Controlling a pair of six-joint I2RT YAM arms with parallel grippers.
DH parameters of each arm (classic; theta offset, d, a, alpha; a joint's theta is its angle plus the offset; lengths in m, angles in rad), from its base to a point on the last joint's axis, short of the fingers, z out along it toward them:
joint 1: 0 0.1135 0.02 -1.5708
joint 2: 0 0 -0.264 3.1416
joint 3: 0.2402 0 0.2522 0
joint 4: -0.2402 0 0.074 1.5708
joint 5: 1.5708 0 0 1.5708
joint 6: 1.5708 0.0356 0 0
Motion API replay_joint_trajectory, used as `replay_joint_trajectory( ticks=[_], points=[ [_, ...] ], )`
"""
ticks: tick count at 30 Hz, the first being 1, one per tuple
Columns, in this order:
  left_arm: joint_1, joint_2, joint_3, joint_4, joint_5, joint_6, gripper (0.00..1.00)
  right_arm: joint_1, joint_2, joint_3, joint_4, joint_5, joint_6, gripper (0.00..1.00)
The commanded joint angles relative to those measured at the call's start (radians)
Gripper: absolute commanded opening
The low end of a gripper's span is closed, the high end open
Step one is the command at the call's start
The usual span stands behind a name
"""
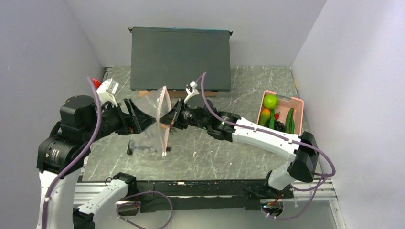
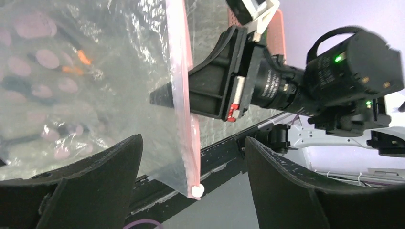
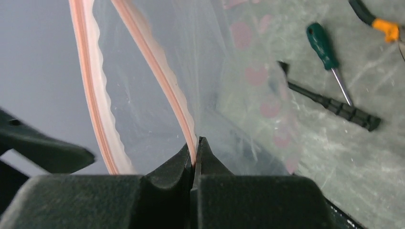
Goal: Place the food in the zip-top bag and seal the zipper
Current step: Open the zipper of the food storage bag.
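The clear zip-top bag [image 1: 152,102] with pink dots hangs upright over the table's middle. Its pink zipper [image 1: 165,131] runs vertically, and the two lips are apart in the right wrist view. My right gripper [image 1: 168,118] is shut on one lip of the zipper [image 3: 184,112]. My left gripper [image 1: 142,119] is open on the bag's other side. In the left wrist view the zipper [image 2: 184,109] and its white slider [image 2: 196,191] hang between the wide-open fingers [image 2: 100,176]. The food lies in a pink basket [image 1: 298,102] at the right: a lime-green fruit [image 1: 270,101], an orange piece [image 1: 265,114] and a cucumber [image 1: 289,119].
A dark grey box [image 1: 180,58] stands at the back. On the table under the bag lie a green-handled screwdriver [image 3: 321,44], a black-handled tool [image 3: 334,107] and orange-handled pliers [image 3: 387,27]. Walls close in left and right.
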Motion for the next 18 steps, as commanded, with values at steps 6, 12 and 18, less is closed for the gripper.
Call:
replay_joint_trajectory(
  ticks=[6, 12, 18],
  points=[
    [-0.240, 0.155, -0.041, -0.019, -0.258, 0.022, 0.83, -0.016, -0.083, -0.229, 0.075, 0.145, 0.219, 0.00],
    [-0.478, 0.282, 0.033, -0.085, -0.612, -0.041, 0.80, -0.019, -0.129, -0.264, 0.024, 0.195, 0.201, 0.00],
    [-0.574, 0.316, -0.038, 0.030, -0.651, -0.081, 0.72, -0.019, -0.156, -0.276, 0.025, 0.218, 0.198, 0.00]
  ],
)
